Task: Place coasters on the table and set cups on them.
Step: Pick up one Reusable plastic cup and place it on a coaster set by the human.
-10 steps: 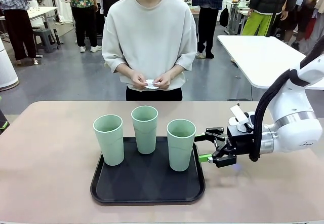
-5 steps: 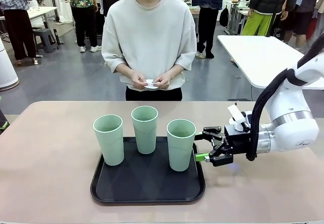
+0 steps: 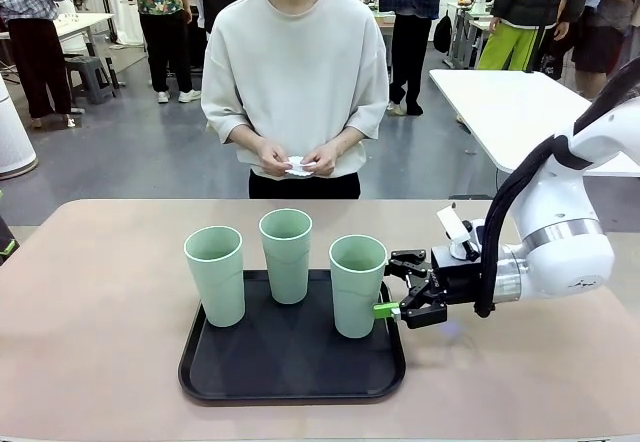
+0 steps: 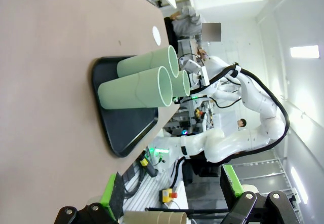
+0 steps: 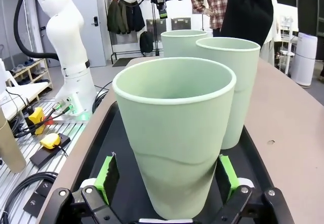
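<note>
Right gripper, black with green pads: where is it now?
Front view, right of centre: right gripper at the right edge of the black tray, open, flanking the rightmost pale mint-green tumbler.

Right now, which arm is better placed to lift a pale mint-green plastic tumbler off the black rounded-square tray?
Right. The right gripper stands open around the rightmost pale mint-green plastic tumbler, a green pad on each side. The left gripper hangs well back from the black rounded-square tray.
</note>
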